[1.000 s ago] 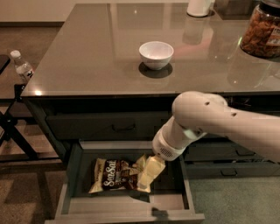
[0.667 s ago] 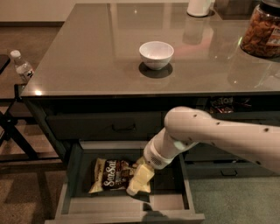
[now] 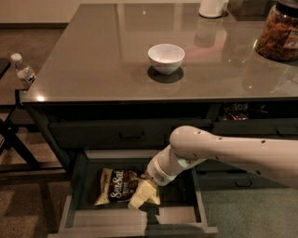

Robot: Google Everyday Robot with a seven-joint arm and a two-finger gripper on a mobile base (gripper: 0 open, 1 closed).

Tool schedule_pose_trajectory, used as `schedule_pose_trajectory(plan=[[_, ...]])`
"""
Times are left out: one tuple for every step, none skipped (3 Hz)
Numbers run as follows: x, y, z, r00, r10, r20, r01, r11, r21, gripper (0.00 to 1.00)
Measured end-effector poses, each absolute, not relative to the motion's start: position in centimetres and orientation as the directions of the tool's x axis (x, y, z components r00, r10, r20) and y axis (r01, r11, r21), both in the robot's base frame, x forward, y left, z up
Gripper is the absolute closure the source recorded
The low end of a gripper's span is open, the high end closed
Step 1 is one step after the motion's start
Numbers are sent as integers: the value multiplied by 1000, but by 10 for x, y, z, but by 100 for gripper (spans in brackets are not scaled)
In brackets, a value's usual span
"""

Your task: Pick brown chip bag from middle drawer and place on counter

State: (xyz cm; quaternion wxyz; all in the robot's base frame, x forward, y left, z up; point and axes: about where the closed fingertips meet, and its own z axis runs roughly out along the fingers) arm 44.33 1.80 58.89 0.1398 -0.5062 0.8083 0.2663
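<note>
The brown chip bag [image 3: 115, 186] lies flat on the floor of the open middle drawer [image 3: 73, 200], in its left half, with its white lettering facing up. My gripper [image 3: 142, 195] reaches down into the drawer from the right and sits over the bag's right edge, hiding that part of it. The arm [image 3: 223, 151] crosses the right side of the drawer. The counter [image 3: 102, 56] spreads above the drawers.
A white bowl [image 3: 166, 57] stands mid-counter. A jar of snacks [image 3: 279, 32] and a white container [image 3: 213, 7] stand at the back right. A shut drawer front with a bar handle [image 3: 130, 135] lies above the open drawer. A water bottle [image 3: 23, 72] stands at the left.
My arm and gripper have moved left and lower into the drawer, from beside the bag's right side to over its right edge. The bag has not moved.
</note>
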Motion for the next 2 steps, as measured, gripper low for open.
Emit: schedule_pose_trajectory(plan=[[441, 27, 571, -448, -723, -526, -892, 323, 315, 0], [443, 43, 524, -456, -722, -520, -888, 334, 315, 0]])
